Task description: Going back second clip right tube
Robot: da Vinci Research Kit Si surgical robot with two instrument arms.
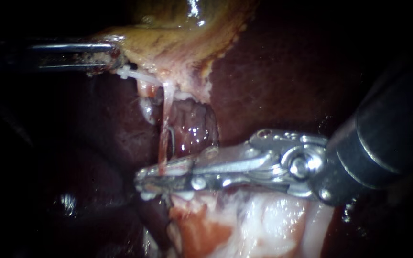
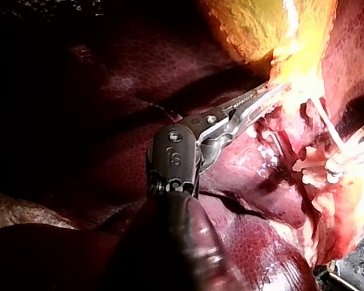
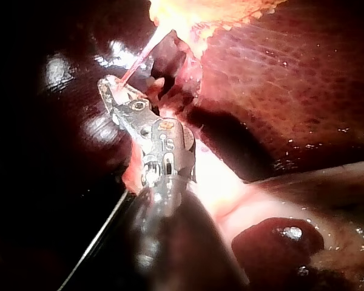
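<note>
Left instrument (image 1: 113, 54): jaws clamped on the gallbladder (image 1: 168, 33) edge.
Right instrument (image 1: 144, 179): jaws closed on the tube (image 1: 164, 125).
Clip (image 1: 172, 143): around the tube, in the right jaws.

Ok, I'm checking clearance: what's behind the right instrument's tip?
Visible around the right instrument: pale tissue and dark liver. The tube runs down to it; its lower end is covered.

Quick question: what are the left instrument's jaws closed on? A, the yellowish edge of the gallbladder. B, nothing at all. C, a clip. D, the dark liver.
A: the left instrument has both jaws pressed on the yellowish edge of the gallbladder, not on the dark liver.
</note>
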